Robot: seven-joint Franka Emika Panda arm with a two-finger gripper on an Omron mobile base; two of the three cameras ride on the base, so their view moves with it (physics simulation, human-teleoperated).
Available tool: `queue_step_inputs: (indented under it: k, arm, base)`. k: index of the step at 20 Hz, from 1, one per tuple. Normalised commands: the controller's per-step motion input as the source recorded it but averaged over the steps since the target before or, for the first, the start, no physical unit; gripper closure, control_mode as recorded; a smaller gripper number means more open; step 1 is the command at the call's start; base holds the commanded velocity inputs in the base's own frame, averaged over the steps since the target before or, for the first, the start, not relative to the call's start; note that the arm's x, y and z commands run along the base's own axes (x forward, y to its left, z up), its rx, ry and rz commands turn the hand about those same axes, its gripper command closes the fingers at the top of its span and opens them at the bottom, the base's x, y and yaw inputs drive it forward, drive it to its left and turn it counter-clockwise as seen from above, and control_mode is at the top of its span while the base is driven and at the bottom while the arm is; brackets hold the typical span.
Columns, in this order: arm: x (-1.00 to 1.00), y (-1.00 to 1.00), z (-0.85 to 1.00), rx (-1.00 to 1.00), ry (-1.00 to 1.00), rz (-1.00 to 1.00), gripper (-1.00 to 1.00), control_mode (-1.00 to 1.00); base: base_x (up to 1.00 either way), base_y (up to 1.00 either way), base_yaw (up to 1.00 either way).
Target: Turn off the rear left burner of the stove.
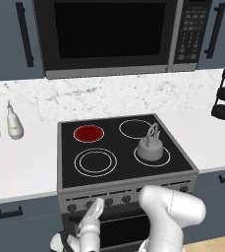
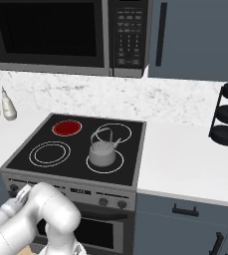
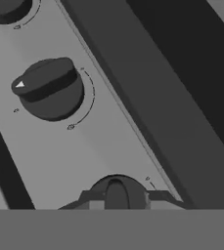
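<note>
The rear left burner glows as a solid red disc on the black glass top of the stove. My gripper is pressed against the left part of the knob row on the stove's grey front panel. In the hand view its two dark fingertips flank a small dark knob and are shut on it. Another knob with a white pointer mark sits further along the panel.
A grey kettle stands on the front right zone. A black microwave hangs above the stove. Two white bottles stand on the left counter, a black tiered rack on the right counter.
</note>
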Motion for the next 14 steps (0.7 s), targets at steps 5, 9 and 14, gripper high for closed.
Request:
queue_step_inputs:
  k: [5,9,14]
  arm:
    - [0.0,0.0,0.0,0.42,-0.17,-0.52,1.0,-1.0]
    - [0.01,0.0,0.0,0.39,-0.18,-0.53,1.0,-1.0]
    - [0.17,0.0,0.0,0.36,-0.18,-0.55,1.0,-1.0]
  base:
    - [0.0,0.0,0.0]
    - [0.0,0.0,0.0]
    - [0.0,0.0,0.0]
